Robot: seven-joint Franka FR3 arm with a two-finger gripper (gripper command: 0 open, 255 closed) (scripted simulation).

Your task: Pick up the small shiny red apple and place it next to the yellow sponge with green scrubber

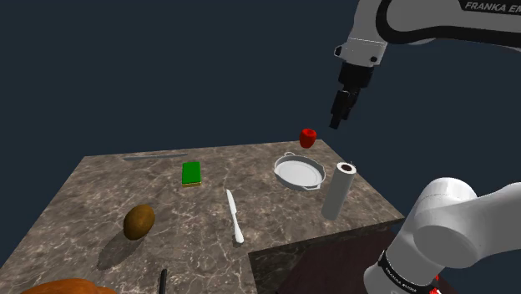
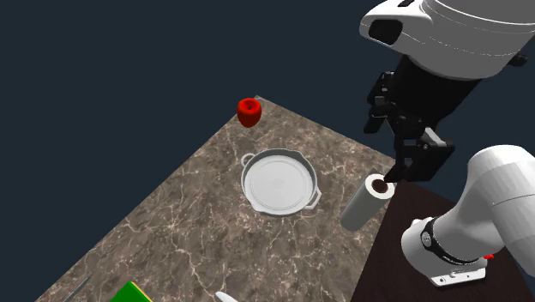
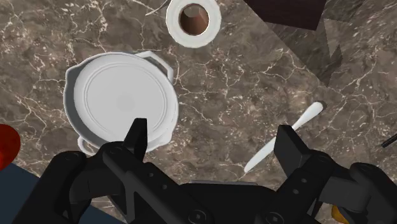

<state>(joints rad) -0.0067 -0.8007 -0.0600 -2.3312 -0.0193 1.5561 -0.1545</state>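
The small red apple (image 1: 308,137) (image 2: 249,111) sits at the far corner of the marble counter (image 1: 100,192), just beyond a white two-handled pan (image 1: 299,172). The sponge (image 1: 193,173), its green face up over a yellow edge, lies further along the shoulder view's left; one green corner of the sponge (image 2: 129,293) also pokes into the second exterior view. My gripper (image 1: 336,113) (image 2: 410,168) hangs high above the counter, to the right of the apple and over the pan's side. Seen from the wrist, the gripper (image 3: 213,140) is open and empty, with the apple (image 3: 6,145) off to one side.
A white paper roll (image 1: 341,190) (image 3: 193,21) stands upright by the pan (image 3: 121,98) (image 2: 277,182). A white knife (image 1: 235,215) (image 3: 308,118) lies mid-counter, and a brown potato-like thing (image 1: 139,221) rests nearer the front. An orange object (image 1: 67,288) sits at the front corner.
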